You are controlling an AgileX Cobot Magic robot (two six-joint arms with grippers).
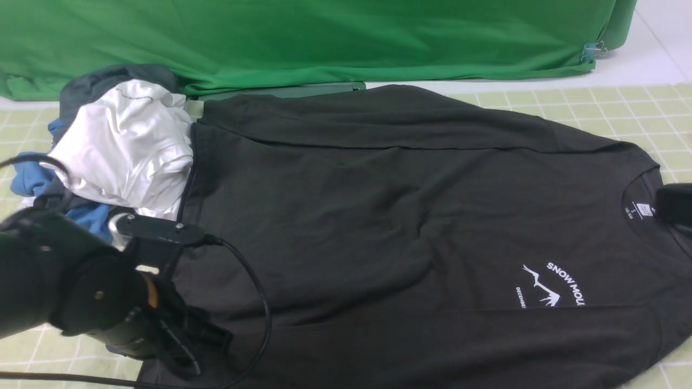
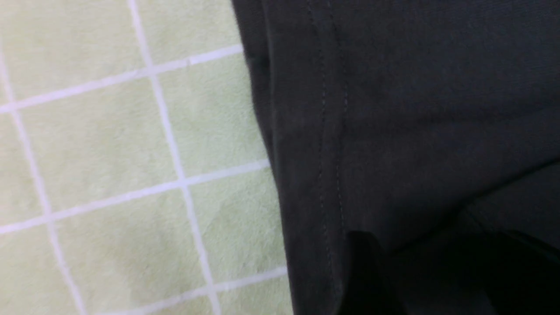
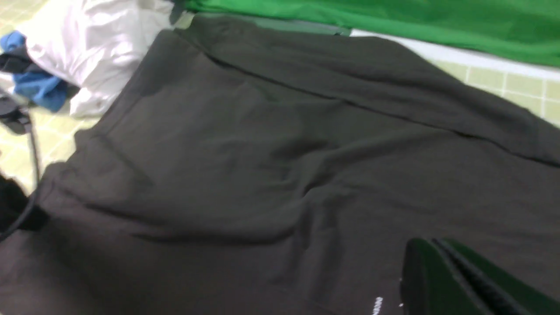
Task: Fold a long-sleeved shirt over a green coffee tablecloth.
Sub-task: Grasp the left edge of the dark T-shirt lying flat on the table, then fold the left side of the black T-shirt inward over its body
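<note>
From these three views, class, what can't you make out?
Left gripper: front view, jaws hidden by its own wrist.
Right gripper: front view, cut off by the right edge.
Chest print: front view, lettering partly hidden under a shirt fold.
Neck label: front view, too small to read.

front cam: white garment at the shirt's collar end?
No: the white garment lies beside the long-sleeved shirt at its hem on the left, opposite the end with the neck label.
</note>
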